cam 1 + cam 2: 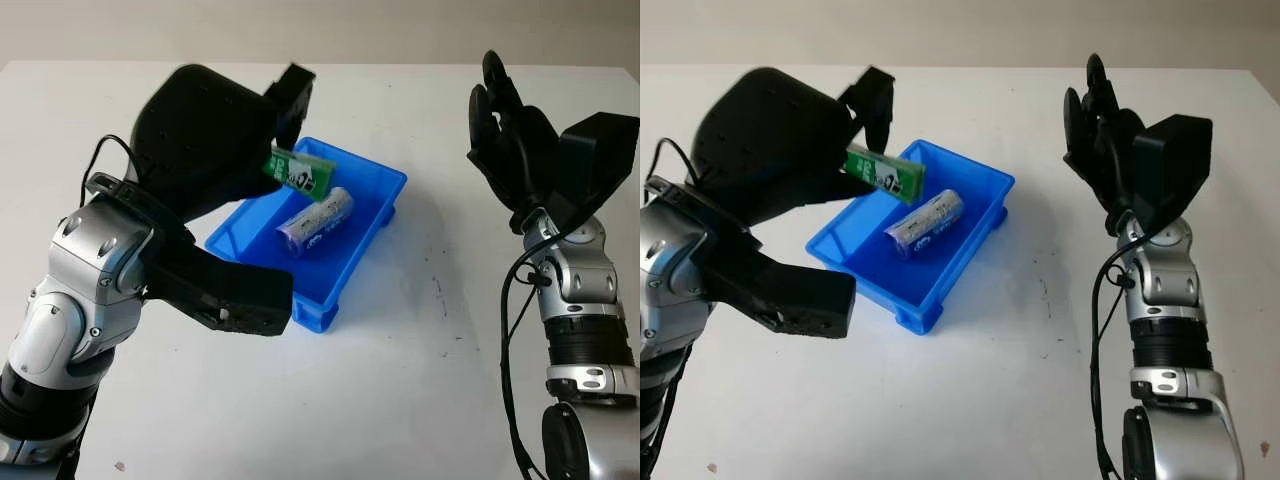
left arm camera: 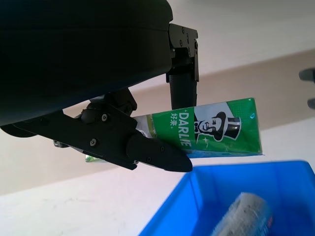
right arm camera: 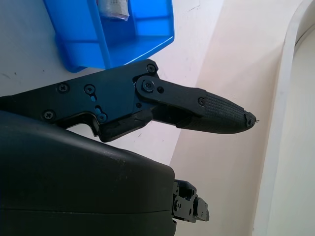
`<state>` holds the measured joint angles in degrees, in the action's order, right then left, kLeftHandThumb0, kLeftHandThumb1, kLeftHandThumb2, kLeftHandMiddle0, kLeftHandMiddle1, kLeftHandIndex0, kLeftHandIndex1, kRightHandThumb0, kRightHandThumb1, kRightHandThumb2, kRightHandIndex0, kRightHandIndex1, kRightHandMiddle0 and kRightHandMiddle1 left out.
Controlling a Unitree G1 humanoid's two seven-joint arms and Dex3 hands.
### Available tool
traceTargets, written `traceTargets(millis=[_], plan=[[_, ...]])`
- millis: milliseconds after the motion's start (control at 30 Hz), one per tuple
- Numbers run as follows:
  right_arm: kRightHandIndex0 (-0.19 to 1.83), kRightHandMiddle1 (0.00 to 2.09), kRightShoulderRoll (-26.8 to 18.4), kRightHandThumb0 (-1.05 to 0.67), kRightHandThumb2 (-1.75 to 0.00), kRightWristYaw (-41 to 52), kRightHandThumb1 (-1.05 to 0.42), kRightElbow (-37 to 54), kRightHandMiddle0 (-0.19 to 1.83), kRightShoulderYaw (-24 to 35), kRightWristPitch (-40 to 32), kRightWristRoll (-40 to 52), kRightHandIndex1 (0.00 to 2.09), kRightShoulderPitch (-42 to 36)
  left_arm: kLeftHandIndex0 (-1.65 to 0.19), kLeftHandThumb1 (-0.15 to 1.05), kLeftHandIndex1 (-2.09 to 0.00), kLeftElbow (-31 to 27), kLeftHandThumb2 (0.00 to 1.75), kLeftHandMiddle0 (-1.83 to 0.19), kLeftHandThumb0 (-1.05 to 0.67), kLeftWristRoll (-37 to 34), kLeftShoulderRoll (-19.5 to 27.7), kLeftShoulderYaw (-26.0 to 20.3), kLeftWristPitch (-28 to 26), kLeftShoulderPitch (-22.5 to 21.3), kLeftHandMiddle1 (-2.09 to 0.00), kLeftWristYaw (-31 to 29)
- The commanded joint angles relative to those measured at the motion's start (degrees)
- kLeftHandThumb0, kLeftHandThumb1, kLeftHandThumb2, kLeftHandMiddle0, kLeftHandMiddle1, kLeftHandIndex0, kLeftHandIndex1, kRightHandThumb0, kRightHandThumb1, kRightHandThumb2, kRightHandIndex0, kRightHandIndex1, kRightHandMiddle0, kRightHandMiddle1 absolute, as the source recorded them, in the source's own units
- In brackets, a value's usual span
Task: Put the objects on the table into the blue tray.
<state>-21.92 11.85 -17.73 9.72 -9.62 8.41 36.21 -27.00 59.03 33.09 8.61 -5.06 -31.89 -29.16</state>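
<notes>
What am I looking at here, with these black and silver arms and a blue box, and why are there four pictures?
This is a humanoid robot with two arms, each ending in a black three-finger robot hand. Two pictures come from a camera pair on its head, looking down at a white table. The other two come from cameras at each wrist, so they look tilted and very close.

On the table stands a blue tray with a silver tube lying inside. The left robot hand holds a green Darlie toothpaste box above the tray. The right robot hand is open, raised off to the right side. The job is to put things into the tray.
</notes>
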Motion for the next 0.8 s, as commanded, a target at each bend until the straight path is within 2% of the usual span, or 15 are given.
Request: traceTargets(millis=[0,233,267,333,367,400,433,467,500,533,600,767], plan=[[-0.19,0.0,0.3,-0.71,-0.69,-0.1,-1.05,2.0,-0.19,0.5,-0.7,0.4,0.0,-0.8,-0.54,1.05,-2.09,0.2,0.3,-1.15,-0.27,-0.1,-0.3,0.6,0.0,0.4,-2.09,-1.1],[-0.19,0.0,0.2,-0.7,-0.69,-0.3,-1.05,4.0,-0.19,0.5,-2.0,0.2,0.0,-1.4,-0.56,1.05,-2.09,4.9,0.24,-1.17,-0.36,-1.0,-1.1,1.1,3.3,0.7,-2.09,5.0],[-0.19,0.0,0.2,-0.7,-0.69,-0.3,-1.05,4.1,-0.19,0.5,-2.0,0.2,0.0,-1.5,-0.42,1.05,-2.09,5.5,0.24,-1.15,-0.37,-1.6,-1.3,1.0,3.9,0.8,-2.09,6.4],[-0.19,0.0,0.2,-0.7,-0.68,-0.3,-1.05,4.4,-0.19,0.5,-2.0,0.1,0.0,-1.6,-0.19,1.05,-2.0,6.3,0.25,-0.86,-0.45,-2.2,-1.3,0.9,4.6,0.8,-2.09,7.9],[-0.19,0.0,0.1,-0.7,-0.68,-0.2,-1.05,4.6,-0.19,0.4,-2.0,0.1,0.0,-1.6,-0.13,1.05,-1.97,6.6,0.25,-0.76,-0.46,-3.6,-1.3,0.9,4.6,0.6,-2.09,6.7],[-0.19,0.0,0.1,-0.7,-0.68,-0.1,-1.05,4.7,-0.19,0.4,-2.1,0.1,0.0,-1.6,0.02,1.05,-1.29,6.8,0.3,-0.27,-0.55,-4.7,-1.2,0.9,4.5,0.4,-1.51,5.6],[-0.19,0.0,0.1,-0.7,-0.68,0.0,-1.05,4.9,-0.19,0.3,-2.1,0.1,0.0,-1.7,0.02,1.05,-0.95,7.4,0.31,-0.12,-0.58,-6.7,-0.8,0.6,5.5,0.3,-1.28,5.3],[-0.19,0.0,0.1,-0.7,-0.69,0.0,-1.05,5.0,-0.19,0.3,-2.2,0.1,0.0,-1.7,0.05,1.05,-0.69,7.8,0.3,-0.04,-0.61,-8.1,-0.4,0.5,6.4,0.2,-0.86,5.3],[-0.19,0.0,0.0,-0.69,-0.69,0.1,-1.05,5.1,-0.19,0.3,-2.2,0.2,0.0,-1.6,0.04,1.05,-0.44,8.4,0.3,-0.05,-0.63,-9.6,-0.2,0.2,7.1,0.2,-0.44,5.3],[-0.19,0.0,0.0,-0.69,-0.69,0.3,-1.05,5.2,-0.19,0.3,-2.3,0.2,0.0,-1.6,0.06,1.05,-0.32,8.8,0.3,-0.02,-0.64,-10.8,0.0,0.0,7.6,0.2,-0.27,5.4],[-0.19,0.0,0.1,-0.69,-0.7,0.4,-1.05,5.3,-0.19,0.3,-2.5,0.3,0.0,-1.5,0.1,1.05,-0.21,9.6,0.32,0.02,-0.64,-13.1,0.1,-0.4,8.3,0.3,-0.1,5.5],[-0.19,0.0,0.2,-0.7,-0.69,0.2,-1.05,5.8,-0.19,-0.1,-3.0,-0.3,0.0,-1.4,0.16,1.05,-0.12,11.5,0.26,0.15,-0.6,-17.3,0.0,-1.3,10.2,0.0,-0.02,7.3]])
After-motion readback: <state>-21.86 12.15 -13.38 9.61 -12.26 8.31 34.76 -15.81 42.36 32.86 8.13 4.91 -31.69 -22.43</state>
